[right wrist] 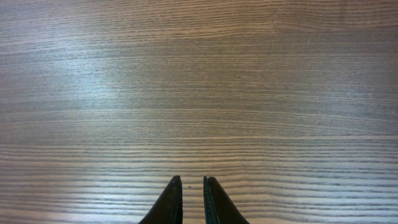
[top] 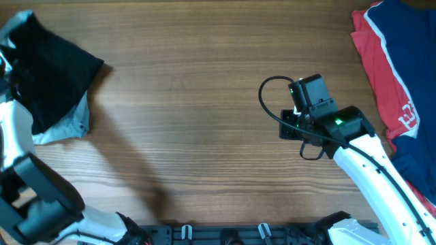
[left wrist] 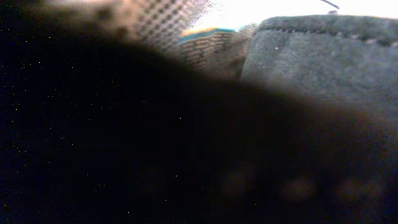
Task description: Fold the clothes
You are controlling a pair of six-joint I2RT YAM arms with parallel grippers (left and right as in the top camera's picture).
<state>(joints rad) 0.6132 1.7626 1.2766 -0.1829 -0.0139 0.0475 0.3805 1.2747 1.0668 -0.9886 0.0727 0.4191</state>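
Observation:
A black garment point(top: 51, 68), held by my left gripper, is being laid over a pale grey cloth at the far left of the wooden table point(top: 204, 102). My left arm point(top: 17, 136) reaches into it. Dark cloth point(left wrist: 155, 143) fills the left wrist view and hides my left fingers, with grey fabric point(left wrist: 323, 56) at upper right. A red and blue garment point(top: 395, 75) lies at the right edge. My right gripper point(right wrist: 193, 182) hangs over bare wood, its fingers almost together and empty; in the overhead view it point(top: 300, 121) is right of centre, apart from both garments.
The base rail with clamps point(top: 225, 235) runs along the front edge. A black cable point(top: 269, 95) loops off my right wrist. Bare wood lies between the two garments.

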